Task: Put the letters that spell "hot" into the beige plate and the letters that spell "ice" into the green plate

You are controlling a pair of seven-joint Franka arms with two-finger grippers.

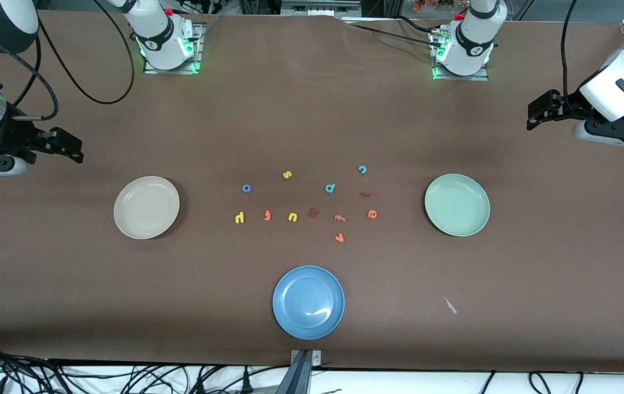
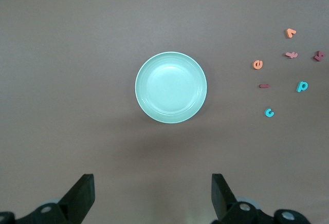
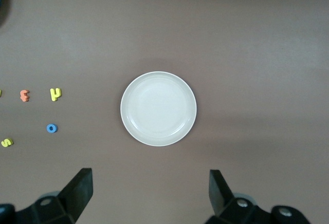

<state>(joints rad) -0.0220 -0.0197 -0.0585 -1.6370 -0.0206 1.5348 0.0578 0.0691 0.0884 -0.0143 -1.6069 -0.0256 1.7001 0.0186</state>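
Observation:
The yellow h, orange t and blue o lie on the table beside the empty beige plate. Closer to the empty green plate lie the dark red i, teal c and orange e. My left gripper hangs open over the table at the left arm's end, with the green plate in its wrist view. My right gripper hangs open at the right arm's end, looking at the beige plate. Both hold nothing.
Among the letters lie a yellow s, a yellow u, a teal d, a chunky dark red letter, a pinkish f and an orange v. A blue plate sits nearest the front camera, with a white scrap beside it.

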